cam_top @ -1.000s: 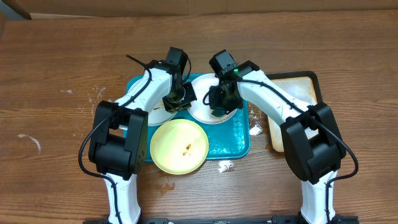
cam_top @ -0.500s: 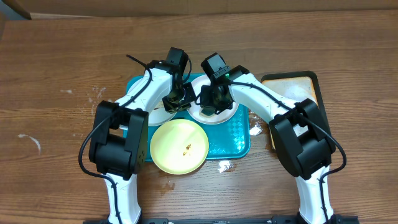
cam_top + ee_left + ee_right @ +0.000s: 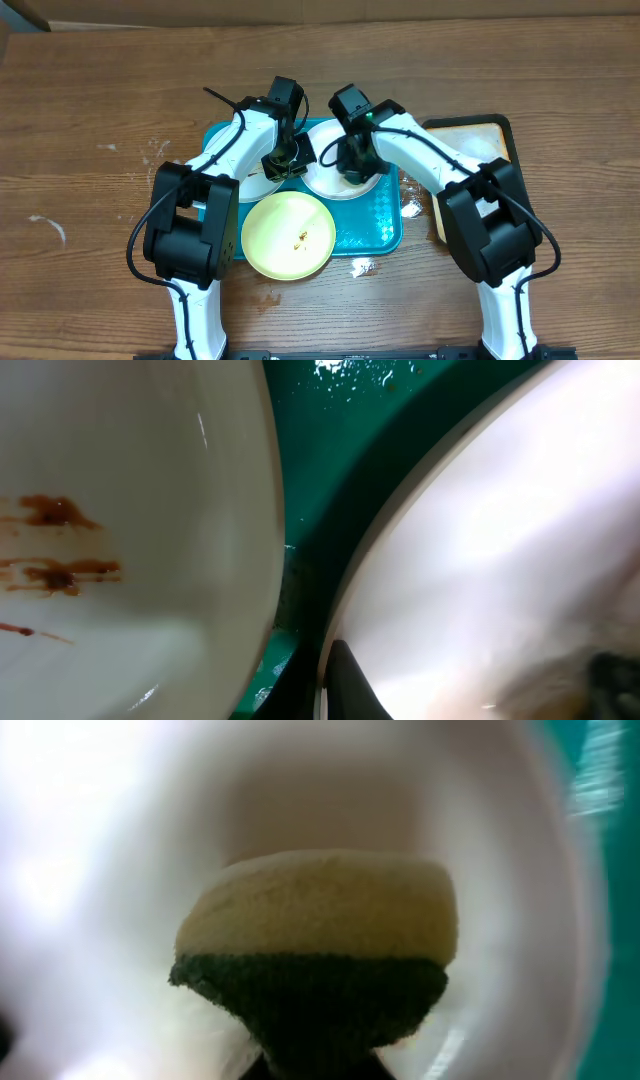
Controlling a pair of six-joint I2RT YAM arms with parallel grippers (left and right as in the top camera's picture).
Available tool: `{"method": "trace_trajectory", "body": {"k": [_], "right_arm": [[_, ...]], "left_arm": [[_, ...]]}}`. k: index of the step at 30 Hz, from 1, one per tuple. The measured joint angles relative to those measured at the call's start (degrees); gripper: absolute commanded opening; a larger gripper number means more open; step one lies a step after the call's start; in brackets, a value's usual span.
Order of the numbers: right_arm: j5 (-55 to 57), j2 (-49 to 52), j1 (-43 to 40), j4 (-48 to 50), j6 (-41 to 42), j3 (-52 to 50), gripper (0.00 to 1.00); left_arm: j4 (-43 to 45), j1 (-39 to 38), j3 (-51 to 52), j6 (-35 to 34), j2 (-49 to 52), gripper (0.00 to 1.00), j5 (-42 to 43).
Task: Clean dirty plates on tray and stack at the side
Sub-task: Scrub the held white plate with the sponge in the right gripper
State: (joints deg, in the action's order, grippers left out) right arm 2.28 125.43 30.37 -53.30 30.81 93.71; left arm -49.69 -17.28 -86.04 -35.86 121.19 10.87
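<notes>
Only scrubbing so far, nothing stacked

The yellow plate (image 3: 285,240) overhangs the near rim of the teal tray (image 3: 375,226); both white ones lie inside it. The right hand (image 3: 352,170) pinches a sponge (image 3: 320,930) onto the right white plate (image 3: 326,186). The left white plate (image 3: 130,480) shows brown smears, so it looks unwashed. The left hand (image 3: 285,163) is at the right white plate's rim, its grip unclear to me. Both arms crowd the tray; a beige tray (image 3: 480,135) lies alongside on the desk (image 3: 100,80).

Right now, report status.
Right gripper shut on sponge, on middle white plate. Left gripper at its rim, grip unclear. Yellow plate smeared, overhangs tray.
</notes>
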Motion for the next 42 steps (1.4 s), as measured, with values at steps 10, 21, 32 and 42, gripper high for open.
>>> {"method": "trace_trajectory", "body": {"k": [10, 21, 32, 42], "right_arm": [[4.6, 0.0, -2.3, -1.3, -0.1, 0.0, 0.04], [-16.1, 1.4, -0.9, 15.2, -2.9, -0.5, 0.04], [-12.4, 1.2, 2.4, 8.9, 3.2, -0.2, 0.04], [-0.5, 0.5, -0.1, 5.2, 7.1, 0.1, 0.04]], "left_arm": [[-0.1, -0.2, -0.1, 0.0, 0.0, 0.04, -0.2], [-0.3, -1.3, -0.3, 0.0, 0.0, 0.04, -2.6], [-1.6, -1.1, -0.3, 1.0, -0.2, 0.04, -4.0], [-1.7, -1.4, -0.3, 1.0, -0.2, 0.04, -4.4]]}}
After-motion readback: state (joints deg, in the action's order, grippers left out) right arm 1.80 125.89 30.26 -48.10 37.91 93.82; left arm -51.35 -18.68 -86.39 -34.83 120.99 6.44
